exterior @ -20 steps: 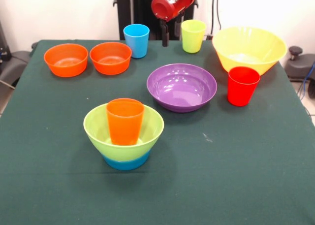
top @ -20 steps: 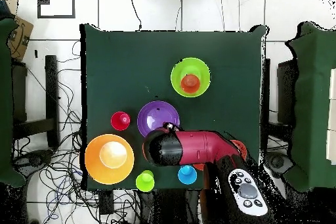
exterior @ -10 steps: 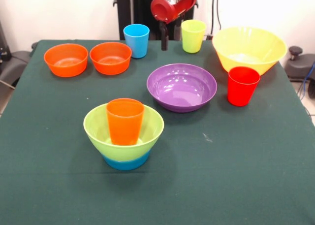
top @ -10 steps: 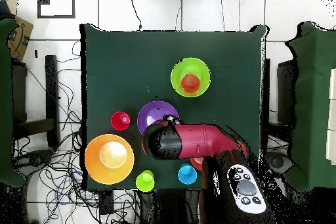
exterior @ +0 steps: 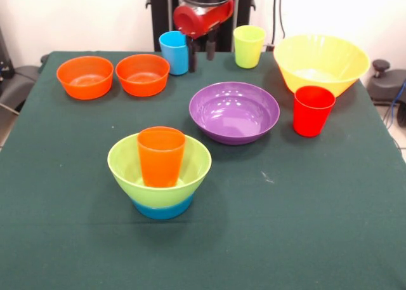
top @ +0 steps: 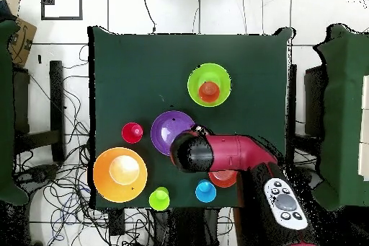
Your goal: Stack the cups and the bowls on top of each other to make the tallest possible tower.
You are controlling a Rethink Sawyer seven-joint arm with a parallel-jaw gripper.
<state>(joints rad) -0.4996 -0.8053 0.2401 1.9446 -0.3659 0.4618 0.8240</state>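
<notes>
The tower stands at the near left: a lime green bowl (exterior: pixel 158 169) on a small blue bowl (exterior: pixel 162 207), with the orange cup (exterior: pixel 161 155) upright inside. It also shows in the overhead view (top: pixel 209 84). My gripper (exterior: pixel 200 56) hangs high above the table by the purple bowl's edge, open and empty, its left finger (exterior: pixel 191 56) higher than the light blue cup (exterior: pixel 174 52) and in front of it. The yellow-green cup (exterior: pixel 248 46) stands to its right. The red cup (exterior: pixel 313 110) stands in front of the yellow bowl (exterior: pixel 320 63). The purple bowl (exterior: pixel 234 112) sits mid-table. Two orange bowls (exterior: pixel 85 77) (exterior: pixel 143 74) sit far left.
In the overhead view my red and black arm (top: pixel 223 153) reaches over the table's edge and covers part of one orange bowl (top: pixel 225 179) and the purple bowl's edge (top: pixel 167 128). The dark green cloth (exterior: pixel 304 207) covers the table.
My gripper has moved left in the front view, away from the yellow-green cup and towards the light blue cup. Both fingers now show. Cups and bowls have not moved.
</notes>
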